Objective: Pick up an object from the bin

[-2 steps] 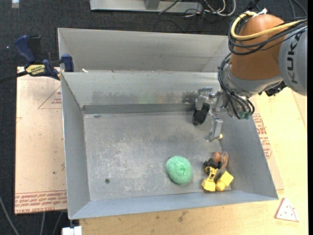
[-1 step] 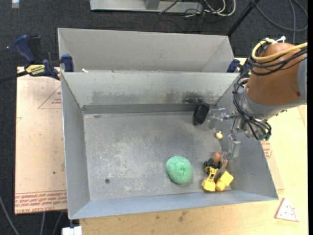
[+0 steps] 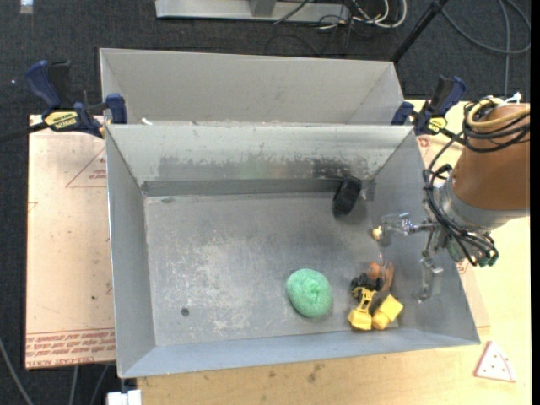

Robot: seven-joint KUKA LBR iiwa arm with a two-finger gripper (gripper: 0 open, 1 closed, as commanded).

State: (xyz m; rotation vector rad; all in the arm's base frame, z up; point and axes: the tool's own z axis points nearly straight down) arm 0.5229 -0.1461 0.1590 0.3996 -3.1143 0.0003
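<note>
The bin (image 3: 126, 251) is dull grey sheet metal with sloping walls and a scuffed, scratched floor. The hand (image 3: 418, 256), bare metal under the arm's smooth orange cover (image 3: 498, 171) and a bundle of dark cables (image 3: 464, 247), hangs low by the right wall, about midway along it. Whether it is released or clenched cannot be told from this angle.

Just to its left lies a small cluster. It holds a yellow toy vehicle (image 3: 363, 304) of hard plastic with dark parts (possibly a digger, though it is too small to be sure). A rounded yellow block (image 3: 389, 312) touches the toy's right side, and an orange-brown piece (image 3: 381, 272) sits just behind them. The orange-brown piece is the nearest of the three to the hand, and the block lies close below it.

Further left, apart from the cluster, rests a green ball (image 3: 310, 294) with a crinkled, soft-looking surface. A black cylinder (image 3: 346, 197), matt and stubby, lies against the foot of the far wall, a short way from the hand.
</note>
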